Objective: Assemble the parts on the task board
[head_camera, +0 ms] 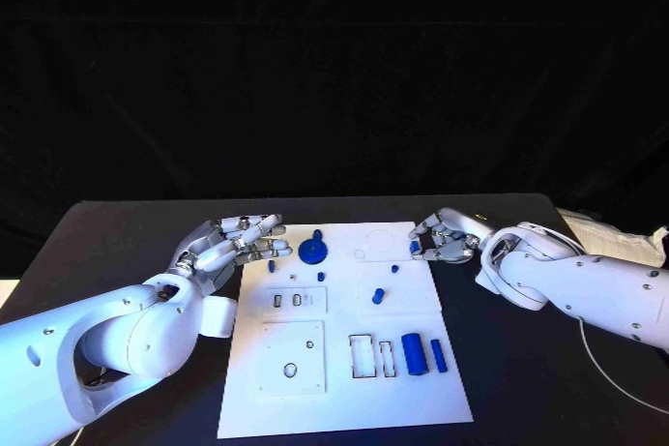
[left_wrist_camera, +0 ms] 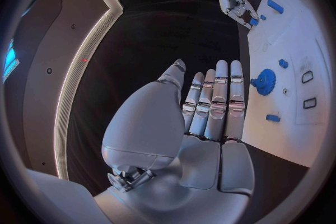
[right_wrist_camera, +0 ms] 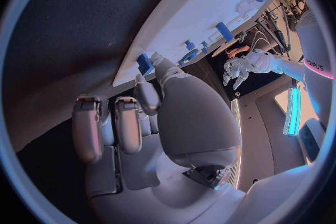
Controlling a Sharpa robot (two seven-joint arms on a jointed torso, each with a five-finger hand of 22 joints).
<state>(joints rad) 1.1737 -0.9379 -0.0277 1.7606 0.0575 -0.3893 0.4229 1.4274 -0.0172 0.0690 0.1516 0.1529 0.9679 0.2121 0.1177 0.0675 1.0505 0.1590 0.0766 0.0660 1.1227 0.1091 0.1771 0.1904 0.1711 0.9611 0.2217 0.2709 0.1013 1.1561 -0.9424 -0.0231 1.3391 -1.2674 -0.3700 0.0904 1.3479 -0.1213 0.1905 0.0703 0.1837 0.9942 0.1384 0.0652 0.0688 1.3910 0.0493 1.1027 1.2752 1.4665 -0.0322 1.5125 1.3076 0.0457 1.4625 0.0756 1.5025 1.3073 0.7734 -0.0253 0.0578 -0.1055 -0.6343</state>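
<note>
The white task board lies in the middle of the black table. A blue gear sits near its far end, with small blue pegs around it and two blue blocks by the slots at the near right. My left hand hovers at the board's far left corner with its fingers spread and nothing in them; the gear lies beside its fingertips. My right hand is at the board's far right edge and pinches a small blue part at its fingertips, the small blue part showing by its thumb.
Rectangular and oval cut-outs are set in the board's near half. A white cloth lies at the table's far right corner. Bare black table surrounds the board.
</note>
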